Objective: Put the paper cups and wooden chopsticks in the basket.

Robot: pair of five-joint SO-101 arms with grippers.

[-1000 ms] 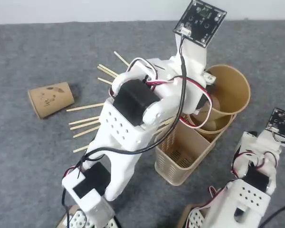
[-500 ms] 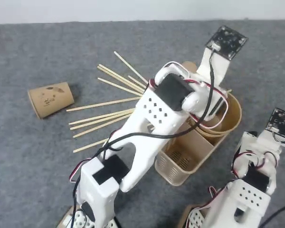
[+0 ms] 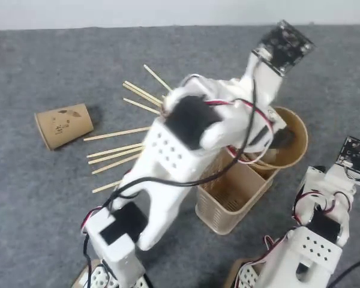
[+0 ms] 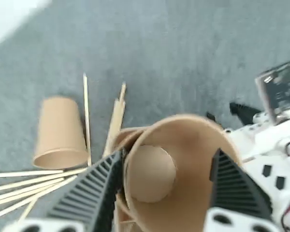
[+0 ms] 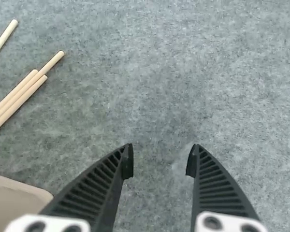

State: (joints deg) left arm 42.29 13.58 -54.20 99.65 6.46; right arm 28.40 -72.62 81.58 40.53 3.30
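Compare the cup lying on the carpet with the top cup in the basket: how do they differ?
The lying cup is on its side; the basket cup stands mouth up. The lying cup rests alone on the carpet beside the chopsticks; the basket cup is nested in another cup in the basket. Nothing holds the lying cup; the left gripper straddles the basket cup. Both are brown paper cups.

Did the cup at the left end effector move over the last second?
Yes. The cup came down toward the basket and now sits on the nested cups at its far end.
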